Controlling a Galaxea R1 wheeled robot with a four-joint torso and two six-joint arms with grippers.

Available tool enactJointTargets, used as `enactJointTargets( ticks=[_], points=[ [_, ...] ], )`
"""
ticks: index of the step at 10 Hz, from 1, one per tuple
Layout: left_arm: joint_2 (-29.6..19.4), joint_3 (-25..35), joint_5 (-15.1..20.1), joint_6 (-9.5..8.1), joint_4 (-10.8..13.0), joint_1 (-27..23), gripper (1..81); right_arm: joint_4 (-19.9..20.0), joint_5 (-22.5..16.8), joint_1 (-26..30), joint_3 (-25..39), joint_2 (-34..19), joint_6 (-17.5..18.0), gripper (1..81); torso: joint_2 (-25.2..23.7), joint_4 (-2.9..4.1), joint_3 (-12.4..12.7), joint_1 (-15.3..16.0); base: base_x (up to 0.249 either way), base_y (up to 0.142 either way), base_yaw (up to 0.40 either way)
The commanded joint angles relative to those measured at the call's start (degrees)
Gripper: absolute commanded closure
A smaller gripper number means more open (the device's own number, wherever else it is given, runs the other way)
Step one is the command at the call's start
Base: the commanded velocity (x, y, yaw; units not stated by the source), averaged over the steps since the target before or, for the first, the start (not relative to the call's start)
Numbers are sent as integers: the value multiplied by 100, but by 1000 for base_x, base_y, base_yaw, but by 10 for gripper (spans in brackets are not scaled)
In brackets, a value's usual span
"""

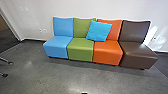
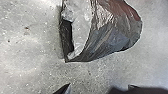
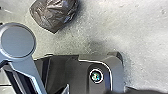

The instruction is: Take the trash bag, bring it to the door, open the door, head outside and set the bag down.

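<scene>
Trash bag (image 2: 112, 32), dark and glossy, lies on the grey floor (image 1: 75, 77), crumpled, with its mouth gaping and something pale showing inside. The left gripper (image 2: 99, 87) is near it but apart, its fingertips spread wide with nothing between them. The right gripper (image 3: 96, 88) is also wide and empty, apart from the bag. Farther out, four armless seats stand side by side against the far wall (image 1: 82, 7): from left to right, a blue seat (image 1: 56, 46), a green seat (image 1: 80, 48), an orange seat (image 1: 108, 51) and a dark brown seat (image 1: 137, 53). A turquoise cushion (image 1: 99, 31) leans tilted across the backs of the green and orange ones. Wheeled legs (image 1: 6, 61) of some furniture reach in at the left, nearer than the seats.
</scene>
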Motion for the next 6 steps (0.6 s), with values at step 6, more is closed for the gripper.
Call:
enactJointTargets(
  ticks=[6],
  points=[
    [-237, -26, 632, -40, -193, -756, 10, 118, -753, 872, 542, -579, 104, 10, -1432, 0, -804, 900, 0, 0, 0]
  ],
)
